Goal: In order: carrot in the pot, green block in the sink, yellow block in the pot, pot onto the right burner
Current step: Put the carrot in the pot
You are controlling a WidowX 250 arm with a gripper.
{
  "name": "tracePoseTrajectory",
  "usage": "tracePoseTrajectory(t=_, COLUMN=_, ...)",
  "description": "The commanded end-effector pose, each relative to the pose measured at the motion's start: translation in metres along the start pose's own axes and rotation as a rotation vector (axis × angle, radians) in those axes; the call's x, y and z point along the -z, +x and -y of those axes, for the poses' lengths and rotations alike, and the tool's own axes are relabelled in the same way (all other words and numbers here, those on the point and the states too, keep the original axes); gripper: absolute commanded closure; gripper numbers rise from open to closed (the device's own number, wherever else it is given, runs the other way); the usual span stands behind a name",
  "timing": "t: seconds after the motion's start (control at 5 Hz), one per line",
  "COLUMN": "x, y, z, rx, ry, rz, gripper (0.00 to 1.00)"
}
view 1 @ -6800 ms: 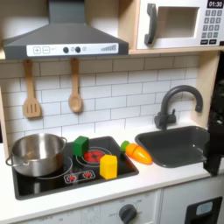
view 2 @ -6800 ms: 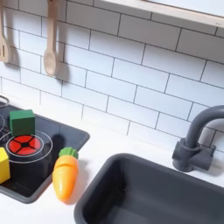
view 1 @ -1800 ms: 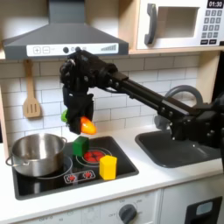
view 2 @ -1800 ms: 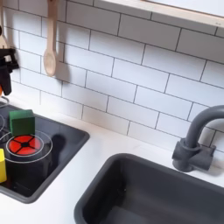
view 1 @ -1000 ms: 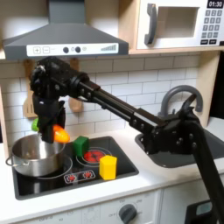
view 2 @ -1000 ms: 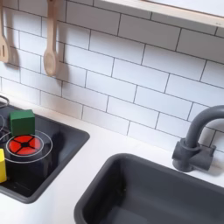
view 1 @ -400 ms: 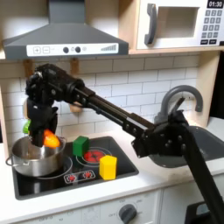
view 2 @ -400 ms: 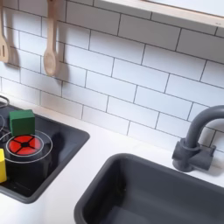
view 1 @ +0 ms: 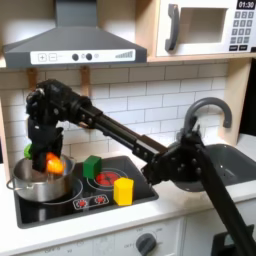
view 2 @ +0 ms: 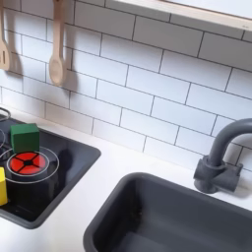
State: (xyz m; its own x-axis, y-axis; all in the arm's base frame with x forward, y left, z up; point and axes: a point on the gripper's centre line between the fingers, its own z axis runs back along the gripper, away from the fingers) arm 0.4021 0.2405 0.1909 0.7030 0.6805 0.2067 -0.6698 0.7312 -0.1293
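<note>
In the first exterior view my gripper (view 1: 44, 155) hangs over the shiny steel pot (view 1: 40, 183) on the left burner, shut on the carrot (view 1: 52, 162). The carrot's orange body sits just above the pot's rim, its green end towards the first exterior view's left. The green block (view 1: 92, 166) (view 2: 25, 136) stands at the back of the stovetop, right of the pot. Further forward is the yellow block (view 1: 123, 189) (view 2: 4, 185). The dark sink (view 1: 225, 160) (view 2: 167, 219) lies to the right, partly behind my arm in the first exterior view.
A red-ringed burner (view 2: 28, 162) (view 1: 106, 179) lies between the blocks. The dark arched faucet (view 1: 205, 108) (view 2: 222, 156) stands behind the sink. Wooden utensils (view 2: 57, 49) hang on the tiled wall. A range hood (view 1: 75, 45) overhangs the stove, and my arm spans the counter.
My gripper has carried the carrot from the counter up and left over the stove, then lowered it slightly towards the pot's mouth. The blocks and pot have stayed put.
</note>
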Motion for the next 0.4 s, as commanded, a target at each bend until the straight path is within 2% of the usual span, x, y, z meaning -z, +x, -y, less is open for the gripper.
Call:
tracePoseTrajectory(t=0.0, x=-0.0113, y=-0.0016, z=0.0067, rx=0.031, ry=-0.028, rz=0.012, gripper=0.00)
tracePoseTrajectory(t=0.2, x=-0.0191, y=-0.0082, z=0.0131, rx=0.103, ry=-0.040, rz=0.004, gripper=0.00)
